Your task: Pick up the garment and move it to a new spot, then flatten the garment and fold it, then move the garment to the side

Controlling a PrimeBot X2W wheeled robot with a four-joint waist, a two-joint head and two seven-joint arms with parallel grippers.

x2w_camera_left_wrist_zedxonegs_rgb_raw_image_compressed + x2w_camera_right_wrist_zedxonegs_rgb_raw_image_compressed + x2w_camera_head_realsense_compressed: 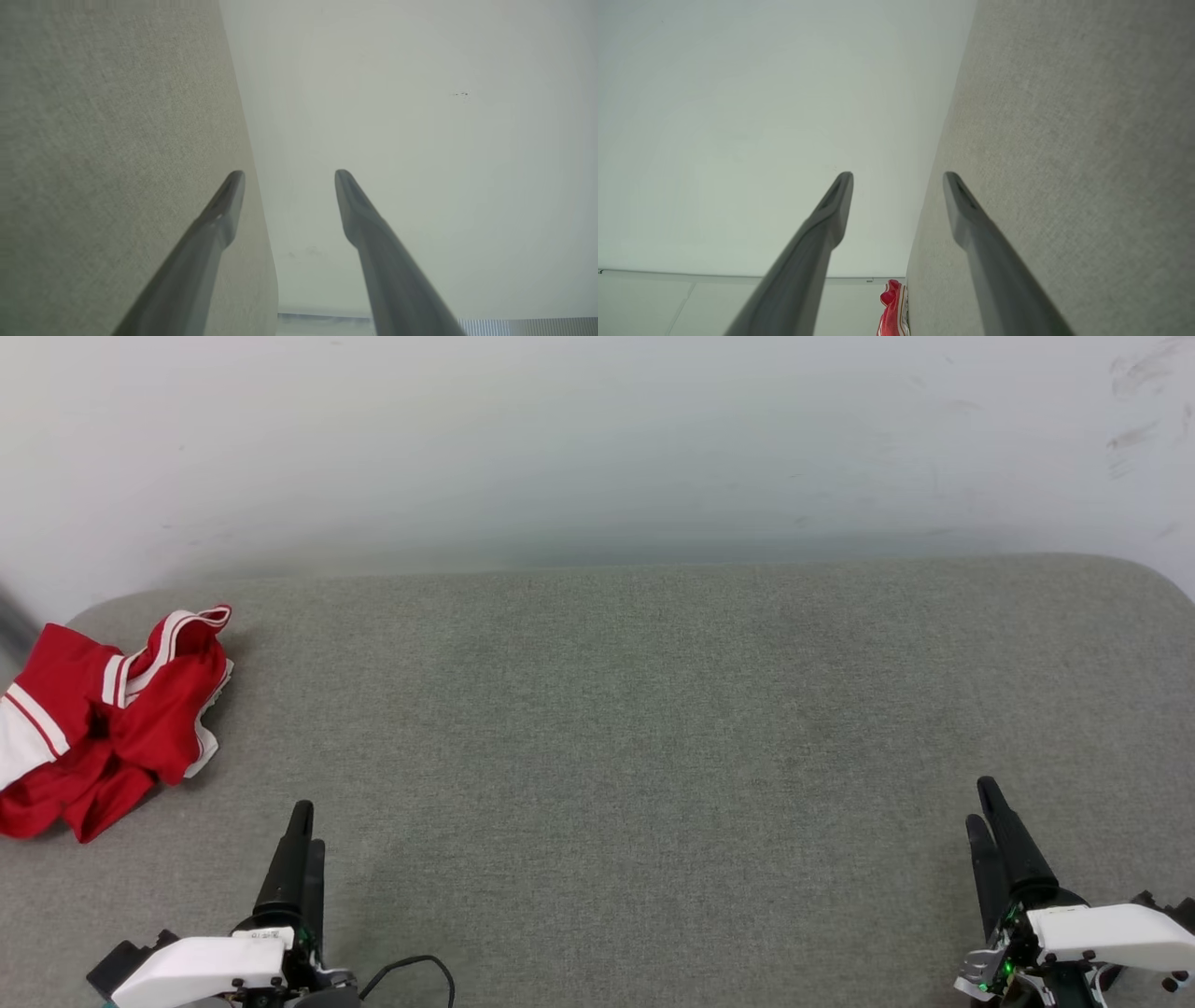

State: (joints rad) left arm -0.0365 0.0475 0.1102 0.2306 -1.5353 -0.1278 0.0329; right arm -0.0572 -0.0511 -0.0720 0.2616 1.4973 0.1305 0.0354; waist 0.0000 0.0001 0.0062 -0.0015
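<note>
At the far left edge of the grey fabric surface (pixel 597 709) lay the crumpled red jersey shirt (pixel 103 719) — left gripper (pixel 308 826) and right gripper (pixel 980 803) gaped wide, empty; the nearer left looked best placed to pinch a raised fold.

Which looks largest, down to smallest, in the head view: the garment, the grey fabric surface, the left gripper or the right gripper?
1. grey fabric surface
2. garment
3. left gripper and right gripper: look alike, so unranked.
</note>
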